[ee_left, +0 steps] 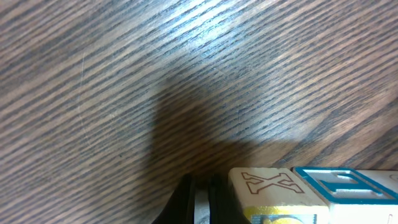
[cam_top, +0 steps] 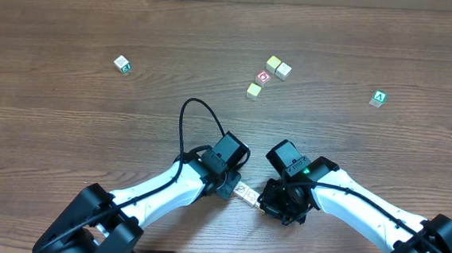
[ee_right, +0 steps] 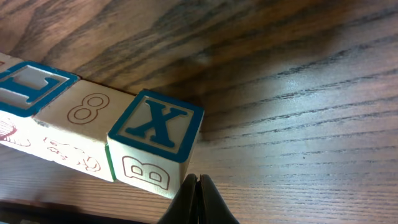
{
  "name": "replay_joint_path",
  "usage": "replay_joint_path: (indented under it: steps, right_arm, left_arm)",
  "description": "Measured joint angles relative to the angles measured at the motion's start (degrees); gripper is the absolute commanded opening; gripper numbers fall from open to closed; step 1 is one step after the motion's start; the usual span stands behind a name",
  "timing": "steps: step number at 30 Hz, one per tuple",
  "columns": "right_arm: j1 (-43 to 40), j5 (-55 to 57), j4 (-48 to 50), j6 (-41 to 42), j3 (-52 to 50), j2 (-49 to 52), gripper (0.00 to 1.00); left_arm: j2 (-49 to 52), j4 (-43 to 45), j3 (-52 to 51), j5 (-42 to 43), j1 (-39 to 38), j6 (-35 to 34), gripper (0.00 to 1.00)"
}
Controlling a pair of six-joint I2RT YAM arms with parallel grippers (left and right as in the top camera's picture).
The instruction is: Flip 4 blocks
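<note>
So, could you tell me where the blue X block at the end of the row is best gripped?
Probably from above, across its B face and the opposite face: the blue X block sits flat, and its neighbour, the 8 block, touches one side, blocking that axis. The shut right gripper must open first.

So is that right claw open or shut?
Shut. The right claw is pinched tight with no gap, holding nothing, beside the X block.

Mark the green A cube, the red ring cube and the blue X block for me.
green A cube [cam_top: 379,98]: overhead view, on its top face.
red ring cube [cam_top: 264,77]: overhead view, on its ringed top face.
blue X block [ee_right: 155,124]: right wrist view, on the X face.
</note>
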Motion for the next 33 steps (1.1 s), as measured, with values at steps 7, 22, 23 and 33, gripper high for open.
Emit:
replay_joint_path:
  steps: [7, 22, 23, 33]
  right_arm:
    - [1.1, 0.0, 0.1, 2.5, 0.0, 0.0, 0.04]
    - [4.5, 0.0, 2.1, 7.5, 0.0, 0.0, 0.04]
    - [4.5, 0.0, 2.1, 7.6, 0.0, 0.0, 0.04]
    - [4.5, 0.1, 3.0, 5.4, 0.0, 0.0, 0.04]
  left_arm:
    - [0.1, 0.0, 0.1, -1.1, 0.0, 2.1, 0.04]
    - [0.2, 0.6, 0.1, -3.0, 0.0, 4.7, 0.04]
    - [0.2, 0.7, 0.1, -3.1, 0.0, 5.0, 0.04]
    - [0.4, 1.9, 0.0, -4.2, 0.0, 8.9, 0.04]
